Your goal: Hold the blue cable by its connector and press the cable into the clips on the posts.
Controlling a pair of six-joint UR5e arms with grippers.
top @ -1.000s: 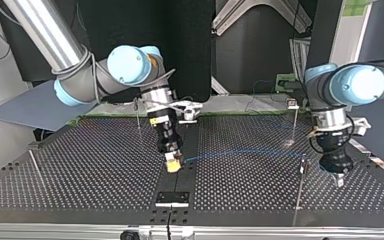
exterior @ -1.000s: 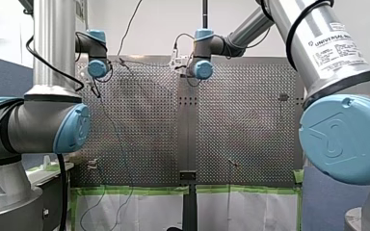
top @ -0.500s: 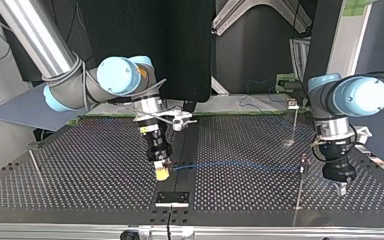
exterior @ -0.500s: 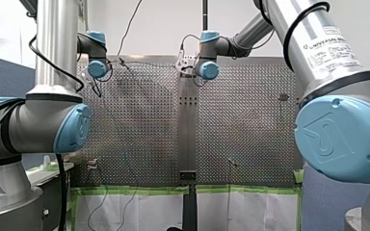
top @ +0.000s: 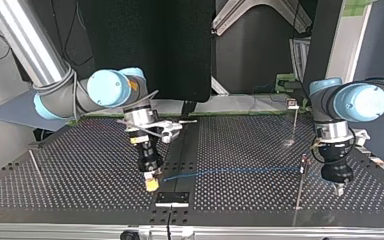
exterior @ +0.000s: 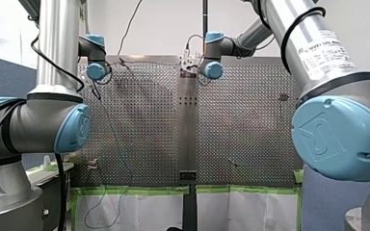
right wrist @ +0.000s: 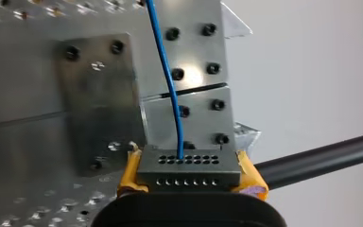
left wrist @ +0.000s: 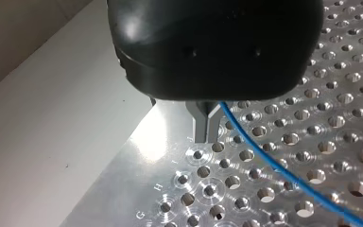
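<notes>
In the right wrist view my right gripper [right wrist: 189,176] is shut on the dark grey connector [right wrist: 189,168], with a yellow pad on each side. The blue cable [right wrist: 168,80] leaves the connector's top and runs ahead over the metal plates. The top view shows my right gripper [top: 151,184] low over the table's middle strip. From there the blue cable [top: 230,172] stretches to a clip on a thin post [top: 302,167]. Just beyond that post hangs my left gripper [top: 338,189]. Its metal fingers [left wrist: 203,124] are shut, and the blue cable [left wrist: 283,170] passes close beside them.
A second clip post [top: 294,106] stands farther back at the top view's right. A bare rod [top: 36,167] leans at that view's left. A black bracket [top: 172,198] sits on the near edge below my right gripper. The perforated table [top: 80,190] ends close beside my left fingers.
My right gripper has carried the connector toward the top view's left and nearer edge, drawing the cable straighter. My left gripper has moved only a little, toward the near edge.
</notes>
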